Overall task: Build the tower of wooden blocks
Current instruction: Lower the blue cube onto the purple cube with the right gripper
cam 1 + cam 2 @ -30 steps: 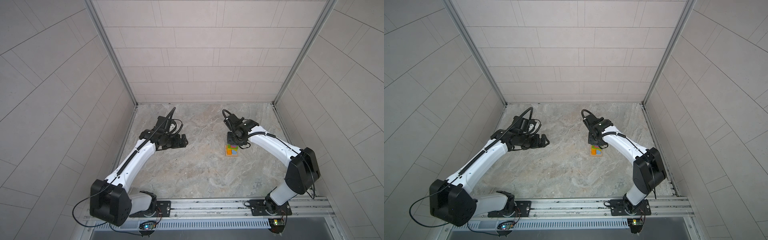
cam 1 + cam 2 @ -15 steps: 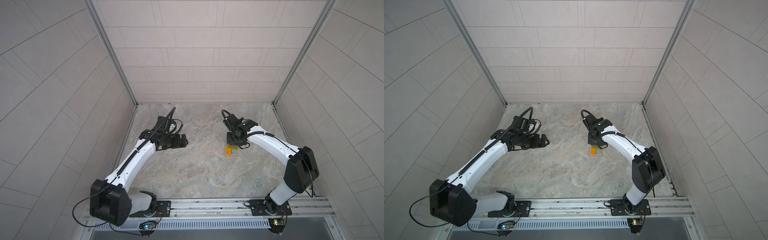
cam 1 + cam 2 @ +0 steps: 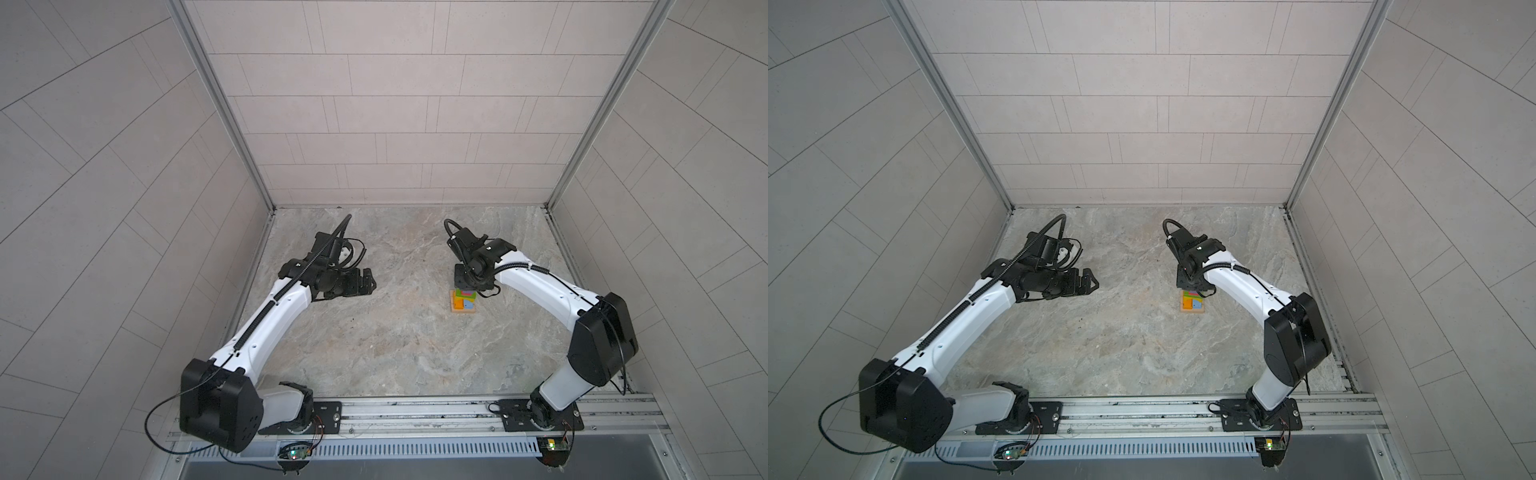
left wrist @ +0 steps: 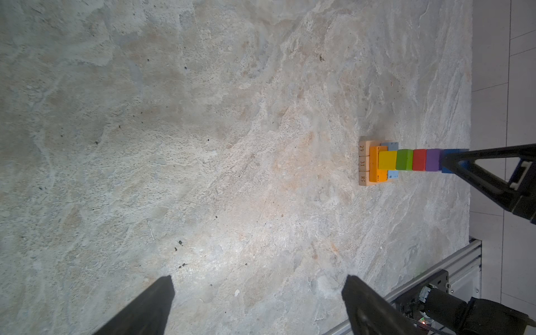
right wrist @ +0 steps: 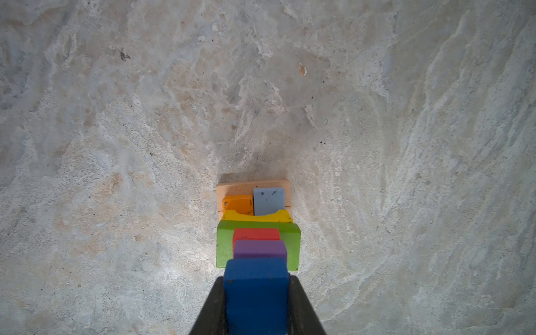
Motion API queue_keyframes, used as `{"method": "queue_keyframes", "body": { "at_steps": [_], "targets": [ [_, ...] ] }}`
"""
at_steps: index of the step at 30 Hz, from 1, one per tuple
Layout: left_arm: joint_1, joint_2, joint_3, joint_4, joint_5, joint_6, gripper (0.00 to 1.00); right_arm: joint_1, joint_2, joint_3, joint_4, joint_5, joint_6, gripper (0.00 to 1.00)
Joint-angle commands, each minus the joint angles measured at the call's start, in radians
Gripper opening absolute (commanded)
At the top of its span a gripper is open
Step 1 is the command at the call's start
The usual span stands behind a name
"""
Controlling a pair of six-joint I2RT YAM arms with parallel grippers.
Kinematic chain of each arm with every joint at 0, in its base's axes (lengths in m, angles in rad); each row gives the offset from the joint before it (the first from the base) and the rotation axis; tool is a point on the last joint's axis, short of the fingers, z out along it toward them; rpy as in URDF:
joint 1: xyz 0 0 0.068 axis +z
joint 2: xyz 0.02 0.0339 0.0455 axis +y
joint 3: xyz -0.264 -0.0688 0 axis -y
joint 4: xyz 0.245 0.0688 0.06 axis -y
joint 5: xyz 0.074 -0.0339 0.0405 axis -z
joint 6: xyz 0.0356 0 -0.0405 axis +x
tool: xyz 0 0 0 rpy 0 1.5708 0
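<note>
The wood block tower stands right of centre on the marble floor. In the left wrist view it rises from tan bars through orange, light-blue, yellow and green bars to a red cube and a purple cube. The dark-blue cube sits on the purple one. My right gripper is shut on the dark-blue cube from above. My left gripper is open and empty, well left of the tower.
The tiled walls close in the floor on three sides. A metal rail carrying both arm bases runs along the front edge. Bare marble floor lies between the two arms.
</note>
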Motion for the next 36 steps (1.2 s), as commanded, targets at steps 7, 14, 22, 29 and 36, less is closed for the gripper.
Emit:
{"method": "queue_keyframes", "body": {
  "at_steps": [7, 14, 22, 29, 36],
  "targets": [
    [0.007, -0.003, -0.011, 0.01, 0.004, 0.0, 0.98, -0.004, -0.005, -0.011, -0.005, 0.013, -0.007, 0.13],
    [0.007, -0.003, -0.011, 0.009, 0.003, 0.0, 0.98, -0.005, -0.006, -0.018, 0.004, 0.014, -0.007, 0.21],
    [0.007, -0.003, -0.011, 0.009, 0.004, 0.0, 0.98, -0.005, -0.008, -0.024, 0.004, 0.023, -0.004, 0.24],
    [0.007, -0.003, -0.011, 0.009, 0.003, -0.001, 0.98, -0.005, -0.012, -0.022, 0.004, 0.025, -0.004, 0.27],
    [0.007, -0.001, -0.011, 0.009, 0.005, 0.0, 0.98, -0.005, -0.014, -0.019, 0.011, 0.015, -0.006, 0.34]
  ]
}}
